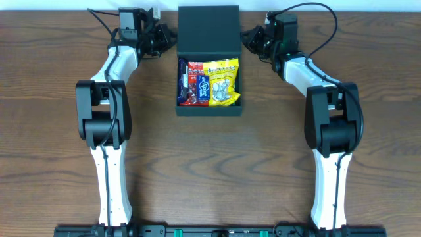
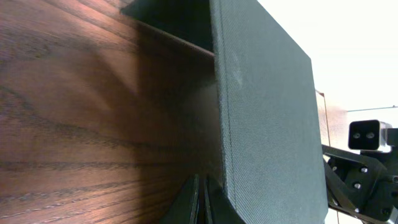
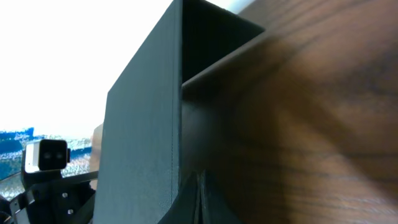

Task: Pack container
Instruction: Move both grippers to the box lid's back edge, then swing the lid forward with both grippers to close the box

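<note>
One container [image 1: 209,109] sits open at the far middle of the surface [image 1: 210,171], with its lid [image 1: 208,25] upright at the back edge and wide wood in front. We see two claws, the left claw [image 1: 173,38] at the lid's left edge and the right claw [image 1: 244,37] at its right edge, both with fingers pressed together. Inside we count one yellow packet [image 1: 222,82] and one blue packet [image 1: 203,85]; the red packets [image 1: 187,78] are too crowded to count.

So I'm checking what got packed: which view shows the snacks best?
Overhead: it looks straight into the open container, showing the snacks inside. Both wrist views show just the raised lid, no snacks.
</note>
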Robot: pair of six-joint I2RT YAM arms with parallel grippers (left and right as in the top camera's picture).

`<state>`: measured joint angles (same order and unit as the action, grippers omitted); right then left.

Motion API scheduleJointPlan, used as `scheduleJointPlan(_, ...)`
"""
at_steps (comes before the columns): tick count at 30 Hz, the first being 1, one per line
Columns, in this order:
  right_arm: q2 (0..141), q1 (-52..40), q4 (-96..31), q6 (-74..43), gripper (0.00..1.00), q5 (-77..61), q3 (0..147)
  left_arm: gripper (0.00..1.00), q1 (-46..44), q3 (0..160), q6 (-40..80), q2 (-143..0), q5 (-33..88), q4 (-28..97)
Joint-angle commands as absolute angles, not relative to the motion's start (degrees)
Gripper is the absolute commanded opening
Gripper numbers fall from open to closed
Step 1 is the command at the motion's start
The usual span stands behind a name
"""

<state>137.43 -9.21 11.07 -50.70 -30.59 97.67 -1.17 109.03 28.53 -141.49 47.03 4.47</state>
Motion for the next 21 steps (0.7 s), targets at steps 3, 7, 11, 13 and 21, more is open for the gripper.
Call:
scheduleJointPlan(3, 138.67, -11.00, 15.03, -50.87, 0.01, -36.32, 97.51, 0.06, -1.89, 111.18, 28.23, -142.06, 54.15, 3.68)
scheduleJointPlan(7, 138.67, -10.48, 20.40, -49.21, 0.01, -42.83, 97.54, 0.06, -1.83, 113.71, 26.04, -141.93, 59.16, 4.40)
scheduleJointPlan(11, 138.56, -9.30, 23.86, -49.19, 0.01, -50.02, 97.95, 0.06, -1.76, 117.08, 25.02, -141.29, 63.07, 6.72)
scheduleJointPlan(13, 138.54, -8.62, 23.83, -48.36, 0.01, -53.87, 98.74, 0.06, -1.52, 118.19, 22.98, -140.42, 64.18, 8.58)
scheduleJointPlan(21, 138.19, -7.94, 23.81, -46.57, 0.01, -67.57, 102.02, 0.06, 0.01, 118.72, 8.82, -133.03, 63.42, 22.96)
